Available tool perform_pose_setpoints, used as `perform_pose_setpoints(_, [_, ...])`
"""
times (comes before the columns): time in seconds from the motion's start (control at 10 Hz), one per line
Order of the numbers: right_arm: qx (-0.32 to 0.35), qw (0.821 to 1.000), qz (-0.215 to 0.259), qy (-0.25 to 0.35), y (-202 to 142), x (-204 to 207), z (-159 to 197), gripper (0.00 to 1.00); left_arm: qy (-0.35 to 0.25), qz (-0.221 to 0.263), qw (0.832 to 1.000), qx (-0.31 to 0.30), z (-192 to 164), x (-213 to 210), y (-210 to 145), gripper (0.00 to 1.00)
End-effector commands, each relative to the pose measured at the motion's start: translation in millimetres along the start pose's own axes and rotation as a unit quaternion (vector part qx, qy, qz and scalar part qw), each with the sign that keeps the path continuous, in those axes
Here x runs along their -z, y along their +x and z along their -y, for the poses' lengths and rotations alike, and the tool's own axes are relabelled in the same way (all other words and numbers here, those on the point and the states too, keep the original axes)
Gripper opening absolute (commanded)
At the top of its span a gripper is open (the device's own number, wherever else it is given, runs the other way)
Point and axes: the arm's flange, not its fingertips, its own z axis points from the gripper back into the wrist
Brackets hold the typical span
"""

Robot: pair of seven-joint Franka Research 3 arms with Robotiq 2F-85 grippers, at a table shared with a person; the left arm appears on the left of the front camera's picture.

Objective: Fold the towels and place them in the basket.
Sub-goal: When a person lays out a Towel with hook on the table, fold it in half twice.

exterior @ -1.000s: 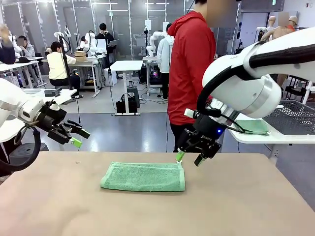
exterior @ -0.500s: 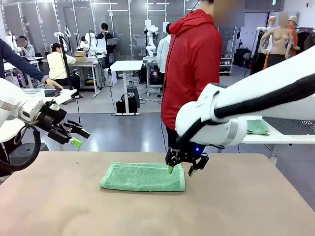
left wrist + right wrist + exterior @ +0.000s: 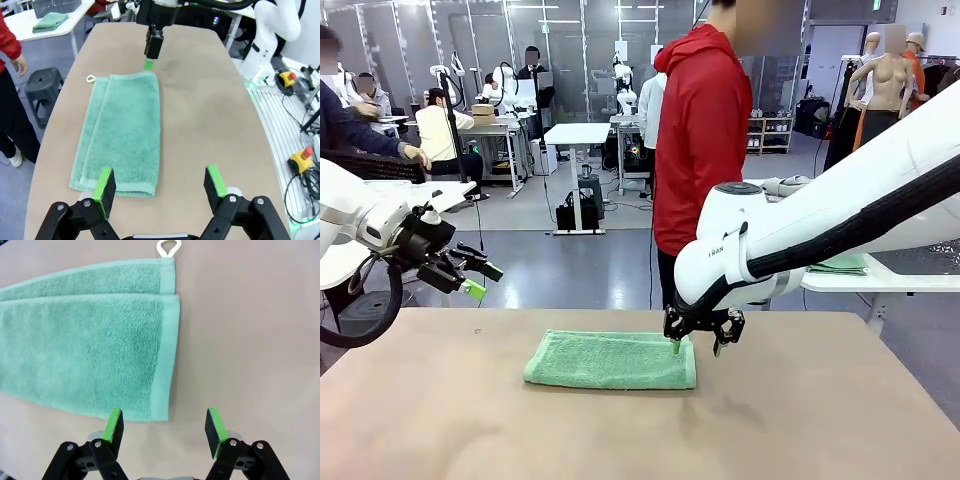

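Front view, nearest first: the brown counter carries one mint green towel at its middle. The towel is folded into a long band and lies flat, its length running left to right. The right arm reaches down at the towel's far right corner. The right jaws stand wide open and hold nothing, with one green pad at the towel's edge; whether it touches the cloth cannot be told. In the right wrist view one pad hangs over the towel's long edge and the other over bare counter, and the pale loop lies at the far corner. The left arm is raised off the counter's left end, its left jaws wide open and empty, pointing along the towel. Beyond the counter stands a person in a red hoodie. Farther off, in the left wrist view, a white side table bears a folded green cloth and the dark mesh basket.
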Motion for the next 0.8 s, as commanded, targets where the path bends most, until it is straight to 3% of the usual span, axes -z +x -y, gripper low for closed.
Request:
perform_pose_setpoints(0.0, [0.028, 1.0, 0.002, -0.01, 13.0, 12.7, -15.6, 0.83, -0.002, -0.008, 1.0, 0.004, -0.1, -0.8, 1.5, 0.89])
perform_pose_setpoints(0.7, [0.038, 0.998, 0.004, -0.047, 37.0, 51.8, -25.7, 0.83, -0.002, -0.008, 1.0, 0.004, -0.1, -0.8, 1.5, 0.89])
